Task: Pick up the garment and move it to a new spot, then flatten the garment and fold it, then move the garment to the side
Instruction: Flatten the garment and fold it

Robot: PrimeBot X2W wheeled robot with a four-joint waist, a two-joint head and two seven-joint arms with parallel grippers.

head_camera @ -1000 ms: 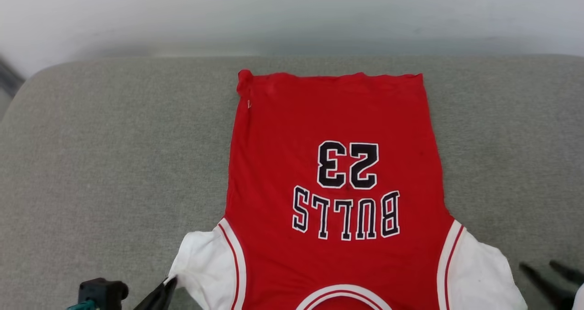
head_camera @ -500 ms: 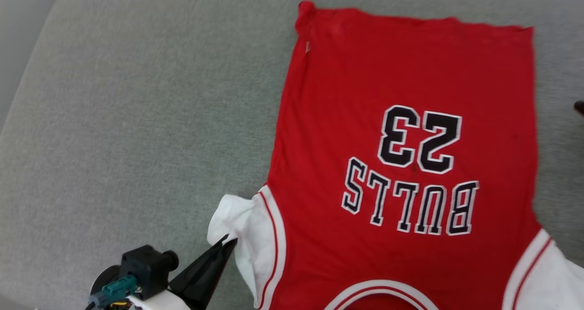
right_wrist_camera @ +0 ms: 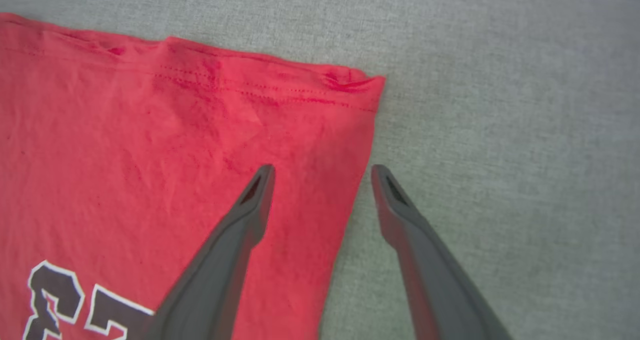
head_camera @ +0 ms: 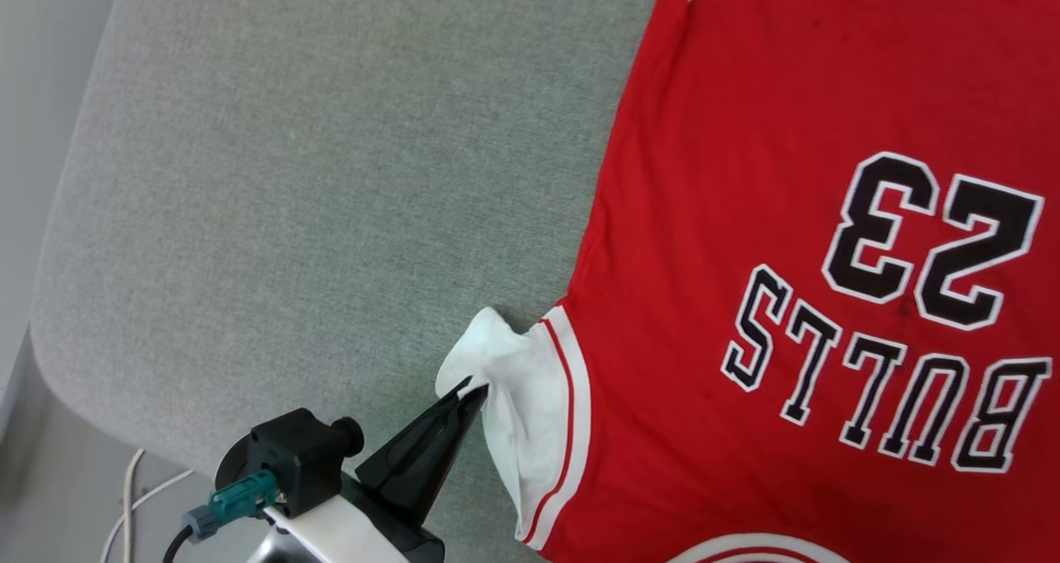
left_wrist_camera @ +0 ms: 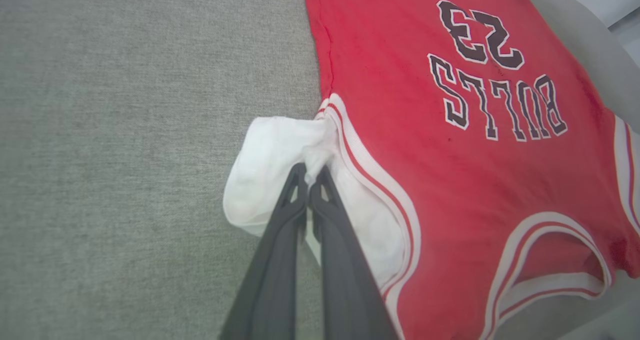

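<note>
One garment (head_camera: pixel 745 174), hem (right_wrist_camera: pixel 250 87) far, neckline (left_wrist_camera: pixel 547 216) near, left jaws pinching sleeve (head_camera: pixel 530 381)

The garment (head_camera: pixel 745 174) lies spread flat on the cushion (head_camera: pixel 290 174), lettered side up, at the right of the head view, with bare cushion to its left. The neckline is nearest the robot, the hem farthest. A sleeve (head_camera: pixel 522 381) juts from the garment's left edge onto the cushion. The left gripper (head_camera: pixel 472 391) meets it from the near side, fingertips pinched on its cloth. The right gripper (right_wrist_camera: pixel 322 171) straddles the garment's right edge near the hem corner, one finger over cloth, one over cushion. A cord (head_camera: pixel 128 497) lies beyond the cushion's near-left corner.
</note>
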